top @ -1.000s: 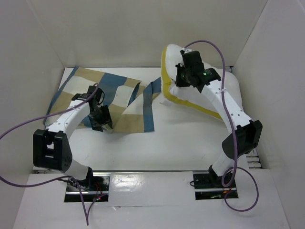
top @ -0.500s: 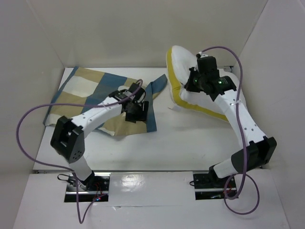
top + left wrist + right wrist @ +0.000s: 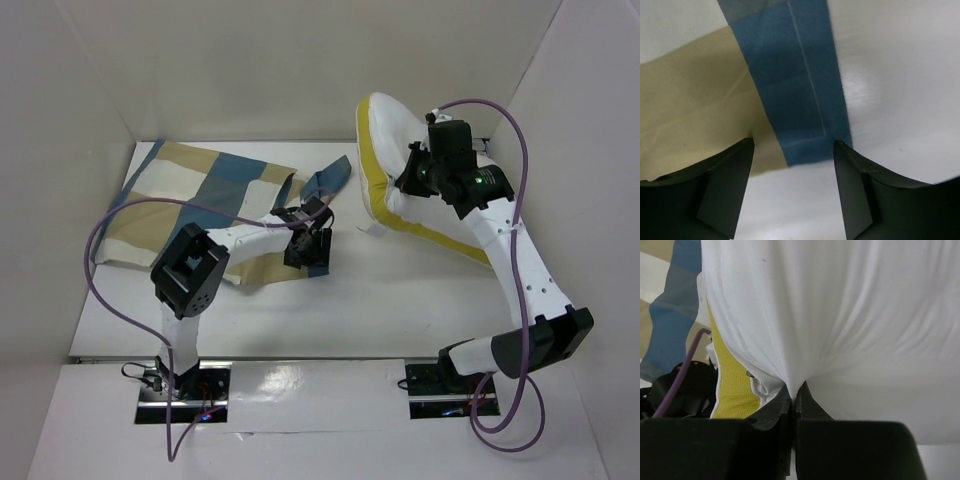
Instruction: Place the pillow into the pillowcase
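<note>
The pillowcase (image 3: 200, 195) lies flat on the table (image 3: 400, 295) with its blue-edged end turned toward the pillow (image 3: 388, 130). The pillow is just right of the pillowcase and not yet in it. Its end nearest the pillowcase is hoisted off the table, yellow band (image 3: 375, 195) facing that way, while the end farthest from the pillowcase sags down to the table.

The right gripper (image 3: 412, 178) is why it hangs so. In the wrist view this gripper (image 3: 794, 390) has its 2 fingers pressed together on a pinch of the pillow's (image 3: 850, 315) white cover beside the yellow band, and the cloth fans out in taut folds from that point. Held this way, the pillow presents 1 narrow end to the pillowcase, which I judge suits feeding it in.

The left gripper (image 3: 306, 243) sits at the near right corner of the pillowcase. Its wrist view shows the gripper (image 3: 792, 147) spread wide and holding nothing, the 2 fingers straddling the blue hem corner of the pillowcase (image 3: 795, 75) from above. Whether they touch the cloth I cannot tell. That placing looks meant for taking the hem so the mouth can be lifted open. Until then the pillow has nowhere to go.
</note>
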Robot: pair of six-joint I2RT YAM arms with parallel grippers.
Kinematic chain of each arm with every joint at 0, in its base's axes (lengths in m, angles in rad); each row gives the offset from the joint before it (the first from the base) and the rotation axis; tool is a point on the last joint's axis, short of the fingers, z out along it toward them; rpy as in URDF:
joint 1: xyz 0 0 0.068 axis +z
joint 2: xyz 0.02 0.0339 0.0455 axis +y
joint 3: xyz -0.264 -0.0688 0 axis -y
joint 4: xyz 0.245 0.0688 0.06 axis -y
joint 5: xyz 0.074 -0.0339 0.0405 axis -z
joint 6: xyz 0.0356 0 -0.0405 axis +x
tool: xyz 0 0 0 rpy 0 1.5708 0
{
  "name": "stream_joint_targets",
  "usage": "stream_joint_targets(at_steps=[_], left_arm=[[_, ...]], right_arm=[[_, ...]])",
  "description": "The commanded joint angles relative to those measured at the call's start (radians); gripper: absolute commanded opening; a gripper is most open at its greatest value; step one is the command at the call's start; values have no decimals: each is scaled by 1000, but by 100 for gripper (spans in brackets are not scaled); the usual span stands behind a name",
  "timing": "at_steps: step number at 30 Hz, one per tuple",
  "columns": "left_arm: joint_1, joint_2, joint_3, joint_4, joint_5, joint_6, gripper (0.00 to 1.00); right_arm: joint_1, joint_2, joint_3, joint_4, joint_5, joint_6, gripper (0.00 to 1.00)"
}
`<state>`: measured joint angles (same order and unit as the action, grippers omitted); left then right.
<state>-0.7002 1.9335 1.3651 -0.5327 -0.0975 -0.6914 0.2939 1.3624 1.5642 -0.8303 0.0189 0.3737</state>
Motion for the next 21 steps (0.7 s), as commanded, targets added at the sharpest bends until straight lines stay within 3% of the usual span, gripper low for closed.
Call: stream_joint_targets(at_steps=[1,6,8,10,11,15,21], left_arm=[[4,62,29,23,-80,-28,77],[4,94,38,23,-80,-28,55],[4,104,38,23,-80,-28,27],[-5,104,38,23,-70,-28,5],[-5,91,38,23,-70,-16,0],[-16,24,29,-9,-61,27,0],[-70,-123,-52,-45,90,118,0]], right_arm=[[-6,-31,36,62,-17,18,0],[-6,-31,45,62,-8,18,0],[-6,-31,45,62,1,18,0],[-6,-31,45,62,1,18,0],[-6,-31,45,62,1,18,0],[-6,-22,65,62,12,18,0],[-15,-22,65,62,30,-1,0]])
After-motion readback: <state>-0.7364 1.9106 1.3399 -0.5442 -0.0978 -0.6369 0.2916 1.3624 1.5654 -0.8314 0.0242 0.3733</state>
